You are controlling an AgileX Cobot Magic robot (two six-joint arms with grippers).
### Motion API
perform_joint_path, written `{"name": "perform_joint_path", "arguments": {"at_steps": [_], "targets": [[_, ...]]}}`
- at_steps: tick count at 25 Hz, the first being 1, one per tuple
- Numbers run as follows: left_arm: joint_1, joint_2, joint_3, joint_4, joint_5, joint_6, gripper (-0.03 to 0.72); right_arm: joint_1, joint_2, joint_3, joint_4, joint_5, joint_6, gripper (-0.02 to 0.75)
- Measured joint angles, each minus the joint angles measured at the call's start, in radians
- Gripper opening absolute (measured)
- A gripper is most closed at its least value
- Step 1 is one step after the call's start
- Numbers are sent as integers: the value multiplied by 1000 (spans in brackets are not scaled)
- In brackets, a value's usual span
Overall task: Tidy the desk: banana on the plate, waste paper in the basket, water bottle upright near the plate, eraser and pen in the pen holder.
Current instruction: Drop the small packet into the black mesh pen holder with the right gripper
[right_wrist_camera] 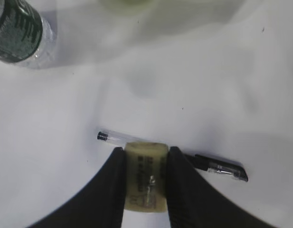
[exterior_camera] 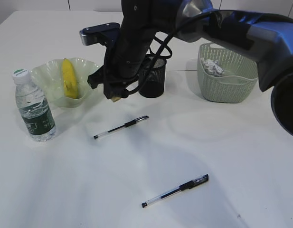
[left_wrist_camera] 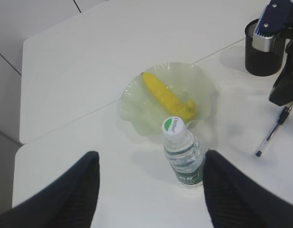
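My right gripper (right_wrist_camera: 146, 151) is shut on the pale yellow eraser (right_wrist_camera: 145, 178). It hangs above a clear pen (right_wrist_camera: 110, 137) with a black cap. In the exterior view this gripper (exterior_camera: 115, 97) hovers left of the black mesh pen holder (exterior_camera: 153, 78). One pen (exterior_camera: 121, 127) lies just below it; a second pen (exterior_camera: 175, 191) lies nearer the front. The banana (exterior_camera: 69, 78) rests in the green glass plate (exterior_camera: 44, 76), and the water bottle (exterior_camera: 34, 107) stands upright beside it. Waste paper (exterior_camera: 213, 66) sits in the basket (exterior_camera: 229, 88). My left gripper (left_wrist_camera: 152, 154) is open and empty above the table, with the bottle (left_wrist_camera: 183, 154) by its right finger.
The right arm stretches from the upper right across the pen holder. In the left wrist view the table's edge runs along the left side, with the floor beyond it.
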Motion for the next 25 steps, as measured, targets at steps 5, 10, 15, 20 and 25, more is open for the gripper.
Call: {"name": "perform_joint_path", "arguments": {"at_steps": [5,10,15,20,25], "targets": [[0,0,0,13,0,0,482,-2,0,-77,-4,2,6,189],[0,0,0,15,0,0,479,-6,2,-136,-62,-2,36,189],[0,0,0,15,0,0,479,-10,2,-174,-107,-17,72,190],[0,0,0,15,0,0,479,-34,4,-196,-123,-27,96,190],[0,0,0,15,0,0,478,-62,4,-212,-137,-40,106,190]]}}
